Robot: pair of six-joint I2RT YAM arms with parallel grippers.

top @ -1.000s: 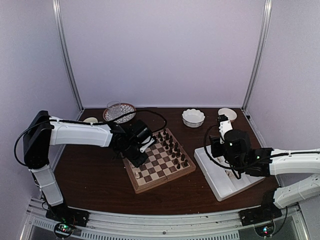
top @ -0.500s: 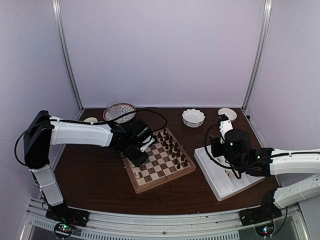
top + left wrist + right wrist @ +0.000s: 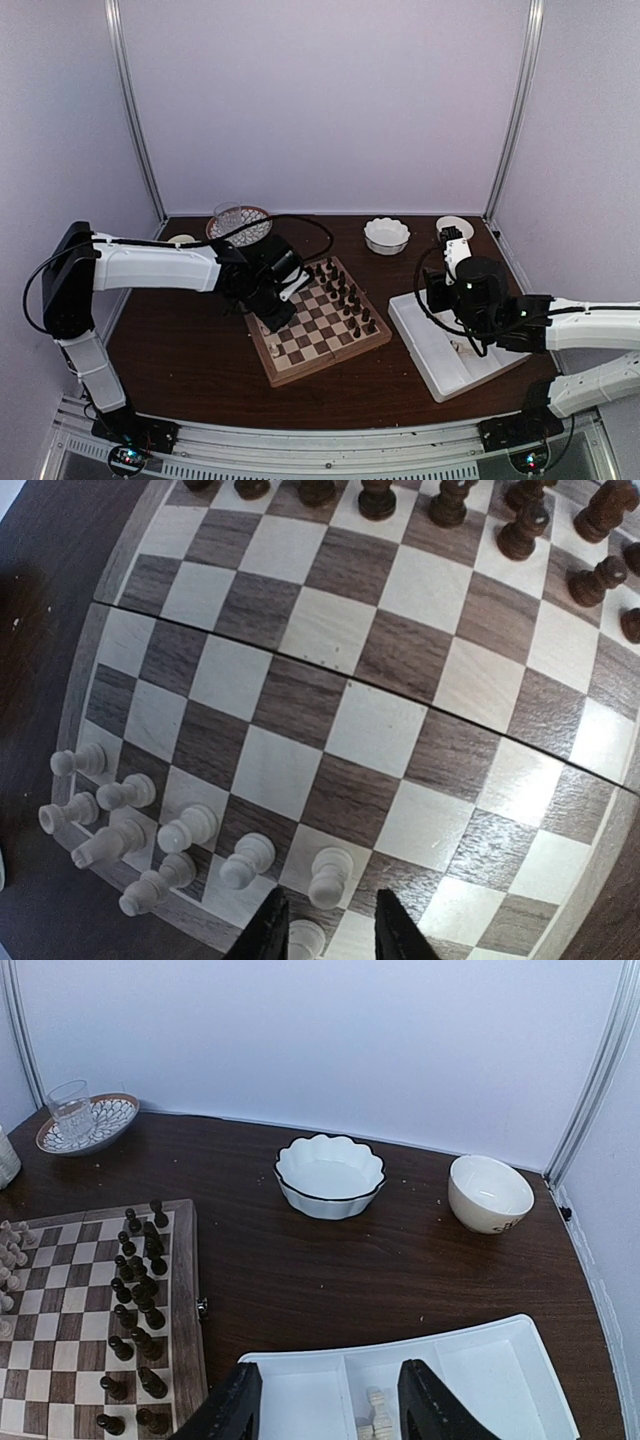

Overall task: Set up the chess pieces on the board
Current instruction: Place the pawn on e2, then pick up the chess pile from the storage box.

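Left end effector [image 3: 329, 912] apparently straddles pawn [image 3: 303, 939]

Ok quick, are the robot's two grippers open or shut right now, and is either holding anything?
Left gripper: open, with a cream piece standing between its fingers, not clamped.
Right gripper: open, holding nothing, above the white tray.

right tool [image 3: 330, 1402] shifted right, slightly back

Pale lilac walls [image 3: 320, 100] with metal corner posts [image 3: 135, 110] enclose a dark wooden table [image 3: 190, 350].
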